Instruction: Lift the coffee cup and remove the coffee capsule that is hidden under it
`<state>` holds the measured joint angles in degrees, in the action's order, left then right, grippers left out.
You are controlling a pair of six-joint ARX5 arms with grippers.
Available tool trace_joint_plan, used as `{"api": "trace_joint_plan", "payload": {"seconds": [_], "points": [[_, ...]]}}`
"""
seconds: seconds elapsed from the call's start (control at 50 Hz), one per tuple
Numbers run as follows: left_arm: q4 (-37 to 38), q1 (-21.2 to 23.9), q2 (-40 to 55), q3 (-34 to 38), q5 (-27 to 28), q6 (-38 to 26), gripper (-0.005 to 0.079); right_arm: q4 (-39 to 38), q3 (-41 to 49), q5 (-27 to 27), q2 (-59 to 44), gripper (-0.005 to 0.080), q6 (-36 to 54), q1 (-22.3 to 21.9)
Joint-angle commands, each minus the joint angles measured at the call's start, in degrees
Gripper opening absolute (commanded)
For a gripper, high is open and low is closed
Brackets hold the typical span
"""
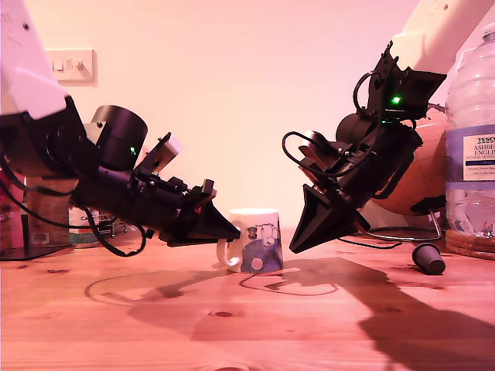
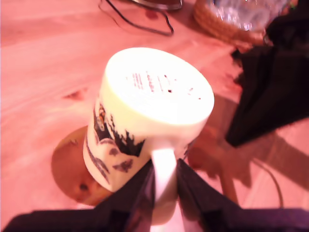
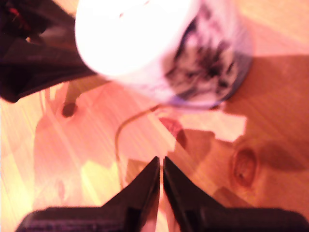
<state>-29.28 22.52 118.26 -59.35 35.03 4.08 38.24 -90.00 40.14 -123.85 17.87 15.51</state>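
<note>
Slippage threatened, since my first pincer (image 2: 164, 186) pinched only the white cow-print ceramic mug's (image 2: 149, 116) thin handle; my second pincer (image 3: 161, 176) hung nearly closed, empty.

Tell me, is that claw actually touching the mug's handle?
Touching. The first wrist view shows my first gripper with its fingers pressed against both sides of the coffee cup handle.

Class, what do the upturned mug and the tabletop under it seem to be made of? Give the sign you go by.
The coffee cup looks like glazed white ceramic: a smooth, glossy surface with a printed cartoon and a thick moulded handle. The table looks like varnished wood: visible grain and dark knots, with a slight sheen.
</note>
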Motion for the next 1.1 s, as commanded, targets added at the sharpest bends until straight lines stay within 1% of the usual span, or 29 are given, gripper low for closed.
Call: {"api": "trace_joint_plan", "payload": {"seconds": [0.0, 0.1, 0.12, 0.26, 0.36, 0.56, 0.9, 1.08], "points": [[4.07, 0.50, 1.33, 1.99, -0.13, -1.57, -0.0021, -0.13, -0.79, 0.44, 1.18, -0.0013, -0.11, 0.48], [7.61, 0.50, 0.31, 1.99, -0.20, -2.27, -0.0021, -0.20, -0.79, 0.44, 1.18, -0.0013, -0.11, 0.48], [8.37, 0.50, 0.02, 1.99, -0.24, -3.28, -0.0021, -0.22, -0.79, 0.46, 1.18, -0.0013, -0.11, 0.48], [12.79, 0.50, -1.31, 1.99, -1.07, -5.11, -0.0021, -0.07, -0.79, 0.46, 1.16, -0.0013, -0.11, 0.50], [14.86, 0.50, -1.97, 1.99, -1.38, -6.10, -0.0021, -0.09, -0.79, 0.83, 1.18, -0.0013, -0.11, 0.48], [15.98, 0.50, -2.03, 1.99, -1.42, -6.05, -0.0021, -0.22, -0.79, 1.95, 1.18, -0.0013, -0.11, 0.50], [14.03, 0.46, -2.95, 1.25, -1.66, -6.03, -0.0021, -0.26, -0.79, 1.95, 1.18, -0.0013, -0.07, 0.59], [13.99, 0.39, -5.60, 0.70, -3.50, -6.08, -0.0021, -0.24, -0.79, 1.97, 1.18, -0.0013, -0.07, 0.79]]}}
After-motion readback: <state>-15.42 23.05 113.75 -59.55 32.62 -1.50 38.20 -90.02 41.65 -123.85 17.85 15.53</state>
